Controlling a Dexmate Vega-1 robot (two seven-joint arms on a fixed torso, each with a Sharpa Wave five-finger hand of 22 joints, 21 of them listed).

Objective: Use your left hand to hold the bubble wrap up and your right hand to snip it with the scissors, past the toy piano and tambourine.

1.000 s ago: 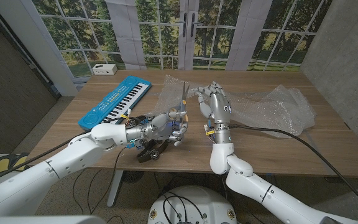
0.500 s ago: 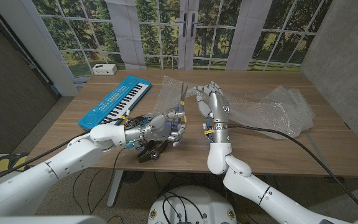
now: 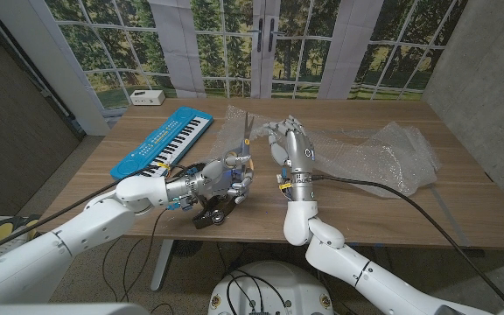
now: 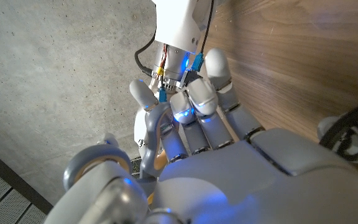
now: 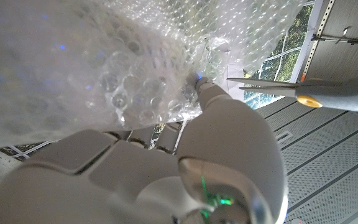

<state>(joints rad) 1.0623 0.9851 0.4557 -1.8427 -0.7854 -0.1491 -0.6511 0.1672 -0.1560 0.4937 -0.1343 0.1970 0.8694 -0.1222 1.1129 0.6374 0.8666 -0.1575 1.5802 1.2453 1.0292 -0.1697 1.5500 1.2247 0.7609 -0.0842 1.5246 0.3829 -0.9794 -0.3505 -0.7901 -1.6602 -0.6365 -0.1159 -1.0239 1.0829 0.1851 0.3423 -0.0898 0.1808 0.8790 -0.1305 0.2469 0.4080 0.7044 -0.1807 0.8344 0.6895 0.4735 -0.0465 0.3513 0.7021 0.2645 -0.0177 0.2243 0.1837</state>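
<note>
Has the left thumb and a finger through the grey-and-orange handle loops of the scissors (image 3: 245, 133), blades sticking straight up. Holds the left hand (image 3: 221, 181) low over the desk (image 3: 383, 210), just above the black tambourine (image 3: 212, 213), with the left arm reaching in from the near left. Points the right fingers (image 3: 280, 131) up and away, a little spread, pushed into the near edge of the bubble wrap (image 3: 370, 153); cannot tell if they pinch it. Stands the right hand (image 3: 294, 153) tall on a straight forearm, just right of the scissors. From the right wrist, sees the bubble wrap (image 5: 104, 74) lying over the fingers, with the scissors (image 5: 272, 84) close beside. Finds the rest of the wrap spread over the far right of the desk, and the blue toy piano (image 3: 164, 144) at the far left.
</note>
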